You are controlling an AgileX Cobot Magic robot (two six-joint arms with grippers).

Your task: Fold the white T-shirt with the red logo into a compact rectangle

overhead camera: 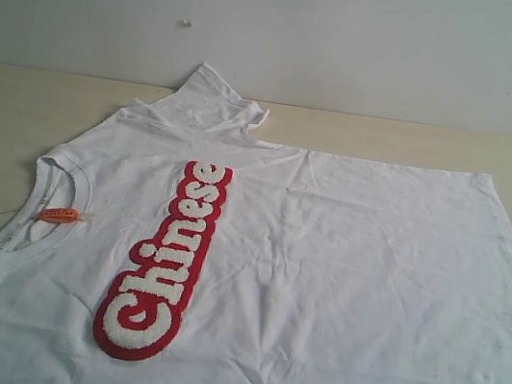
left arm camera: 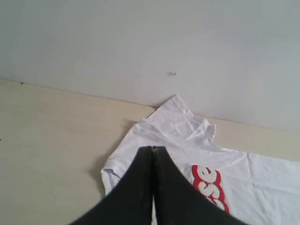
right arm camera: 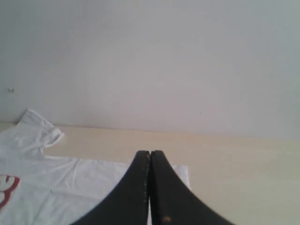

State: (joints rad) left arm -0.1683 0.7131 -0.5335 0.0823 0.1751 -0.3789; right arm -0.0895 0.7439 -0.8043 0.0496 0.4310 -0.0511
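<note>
The white T-shirt (overhead camera: 342, 264) lies spread flat on the wooden table, collar to the left and hem to the right, in the exterior view. Its red logo (overhead camera: 165, 261) runs as a long strip across the chest. An orange neck tag (overhead camera: 58, 214) shows inside the collar. One sleeve (overhead camera: 217, 98) sticks up against the back wall. Neither arm appears in the exterior view. My left gripper (left arm camera: 153, 148) hangs shut and empty high over the table, pointing nearly level. My right gripper (right arm camera: 150, 152) is shut and empty high up, also pointing nearly level.
The light wooden table (overhead camera: 16, 105) extends bare to the left of the shirt and along the back (overhead camera: 420, 140). A pale wall (overhead camera: 358, 43) rises right behind the table edge. The shirt runs past the front and right edges of the exterior view.
</note>
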